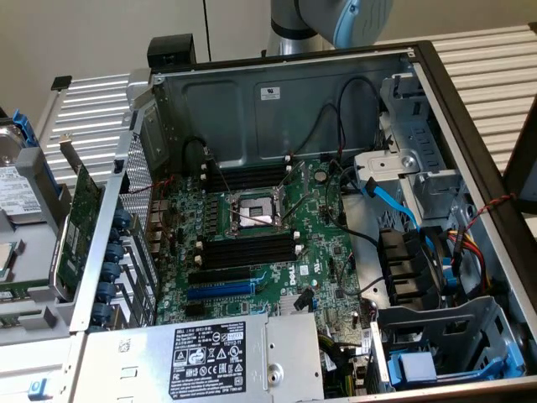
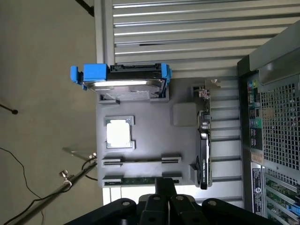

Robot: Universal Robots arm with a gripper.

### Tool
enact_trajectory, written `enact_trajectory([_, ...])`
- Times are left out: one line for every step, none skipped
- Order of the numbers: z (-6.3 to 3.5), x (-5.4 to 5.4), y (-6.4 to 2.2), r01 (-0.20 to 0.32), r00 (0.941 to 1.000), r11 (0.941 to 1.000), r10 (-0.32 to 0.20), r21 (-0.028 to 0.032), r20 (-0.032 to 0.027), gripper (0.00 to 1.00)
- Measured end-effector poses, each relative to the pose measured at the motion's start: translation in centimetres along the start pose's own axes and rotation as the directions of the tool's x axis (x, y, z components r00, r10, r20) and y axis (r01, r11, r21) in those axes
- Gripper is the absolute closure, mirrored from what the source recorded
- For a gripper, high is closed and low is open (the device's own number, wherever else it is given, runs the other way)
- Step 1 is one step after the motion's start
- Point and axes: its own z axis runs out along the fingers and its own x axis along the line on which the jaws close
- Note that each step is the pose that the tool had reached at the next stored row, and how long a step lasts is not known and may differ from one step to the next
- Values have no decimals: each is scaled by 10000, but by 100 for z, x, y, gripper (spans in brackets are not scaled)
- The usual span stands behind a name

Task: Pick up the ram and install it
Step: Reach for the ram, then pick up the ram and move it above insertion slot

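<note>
One stick of memory, one claw. Wrist view: the black two-fingered claw has its fingers pressed together on nothing. Its tips hang just over the ram, a long thin green circuit-board stick. The ram lies, apparently on edge, in the flat grey parts tray, in the cradle farthest from the blue-framed silver hard drive. The neighbouring cradle also holds a thin stick. Exterior view: the open silver-walled computer case fills the middle of the frame, and its long black memory slots with white end clips sit bare at centre (the grey-and-blue robot arm stands at the upper edge). Judged from here, a good pick wants the fingers parted first and set squarely across the stick's flat faces near mid-length. The lift should be straight, since a skewed grip would likely bind in the cradle.
</note>
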Motion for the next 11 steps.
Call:
enact_trajectory([-1, 6, -1, 0, 10000, 10000, 0, 0, -1, 89])
enact_trajectory([0, 8, -1, -1, 10000, 10000, 1, -1, 0, 89])
enact_trajectory([0, 8, -1, -1, 10000, 10000, 1, -1, -1, 89])
enact_trajectory([0, 8, -1, -1, 10000, 10000, 1, -1, -1, 89])
enact_trajectory([0, 8, -1, -1, 10000, 10000, 1, -2, 0, 89])
enact_trajectory([0, 8, -1, -1, 10000, 10000, 1, -1, 0, 89])
enact_trajectory([0, 8, -1, 0, 10000, 10000, 0, -1, 0, 89])
enact_trajectory([0, 9, -1, -1, 10000, 10000, 1, -2, 0, 89])
enact_trajectory([0, 9, -1, 0, 10000, 10000, 0, -1, 0, 89])
enact_trajectory([0, 9, -1, -1, 10000, 10000, 1, -1, 0, 89])
enact_trajectory([0, 10, -2, 2, 10000, 10000, -2, -1, -1, 89])
